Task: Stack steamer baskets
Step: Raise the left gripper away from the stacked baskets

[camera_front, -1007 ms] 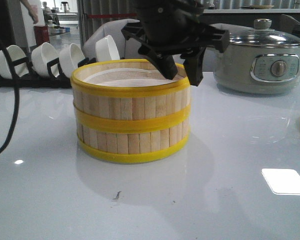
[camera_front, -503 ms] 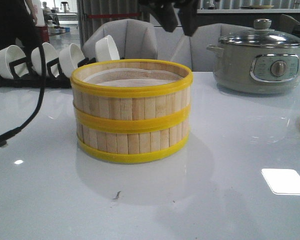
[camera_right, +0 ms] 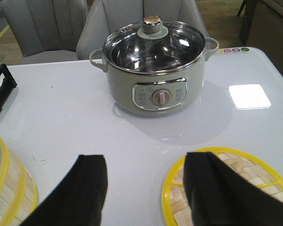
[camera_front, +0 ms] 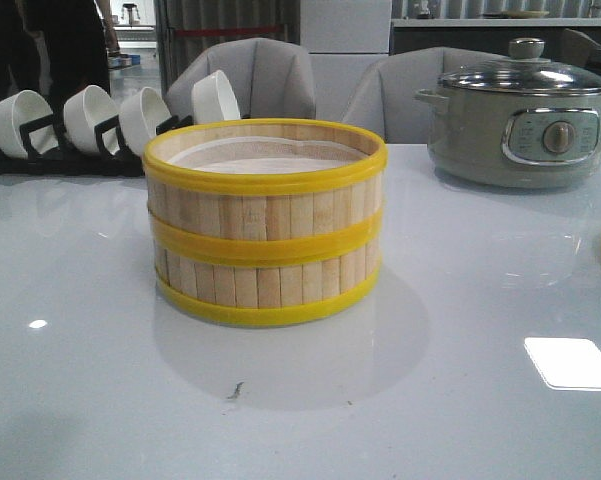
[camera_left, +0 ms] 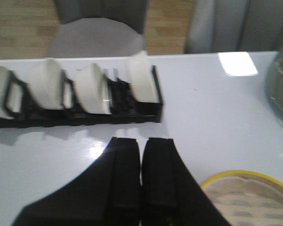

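Observation:
Two steamer baskets (camera_front: 265,225) of pale bamboo slats with yellow rims stand stacked on the white table (camera_front: 460,400) in the front view, pale liner inside the top one. Part of the stack shows in the left wrist view (camera_left: 247,200) and in the right wrist view (camera_right: 9,188). My left gripper (camera_left: 141,141) is shut and empty, above the table between the stack and the bowl rack. My right gripper (camera_right: 146,162) is open and empty, above the table beside a flat woven piece with a yellow rim (camera_right: 247,183). Neither gripper shows in the front view.
A grey-green electric pot with a glass lid (camera_front: 525,115) stands at the back right, also in the right wrist view (camera_right: 155,70). A black rack of white bowls (camera_front: 90,125) stands at the back left, also in the left wrist view (camera_left: 75,96). Grey chairs stand behind the table.
The black gripper that was at the top basket's rim rose and left the front view. The dark cable at the left also went out of view. The stack has not moved.

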### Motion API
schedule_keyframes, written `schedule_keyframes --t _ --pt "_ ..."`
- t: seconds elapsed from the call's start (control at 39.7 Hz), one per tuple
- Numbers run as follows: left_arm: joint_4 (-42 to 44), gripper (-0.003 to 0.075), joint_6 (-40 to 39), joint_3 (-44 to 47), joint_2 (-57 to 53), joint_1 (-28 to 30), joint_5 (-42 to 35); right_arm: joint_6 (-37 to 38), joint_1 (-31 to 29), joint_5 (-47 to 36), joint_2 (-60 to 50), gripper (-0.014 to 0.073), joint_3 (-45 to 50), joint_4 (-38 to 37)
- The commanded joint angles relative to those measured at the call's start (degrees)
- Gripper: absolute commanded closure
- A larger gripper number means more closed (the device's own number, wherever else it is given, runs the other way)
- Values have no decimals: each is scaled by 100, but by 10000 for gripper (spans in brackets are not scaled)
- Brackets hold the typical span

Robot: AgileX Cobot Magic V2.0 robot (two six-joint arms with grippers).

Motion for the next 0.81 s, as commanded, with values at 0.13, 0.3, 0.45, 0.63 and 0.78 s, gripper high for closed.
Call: schedule_keyframes --t 0.13,0.3,0.45,0.63,0.78 --pt "0 635 39 850 -1397 969 -503 -66 -4 -502 -30 120 -215 -11" --pt "213 635 53 2672 -2509 1048 -1359 -66 -4 -497 -30 120 -215 -11" --pt "213 635 53 4544 -3560 1048 -2101 -66 -4 -492 -30 120 -215 -11" --pt "213 635 53 6402 -4639 935 -2800 -66 -4 -498 -7 120 -215 -11" --pt "213 635 53 7475 -5326 716 -3230 -66 -4 -463 53 120 -215 -11"
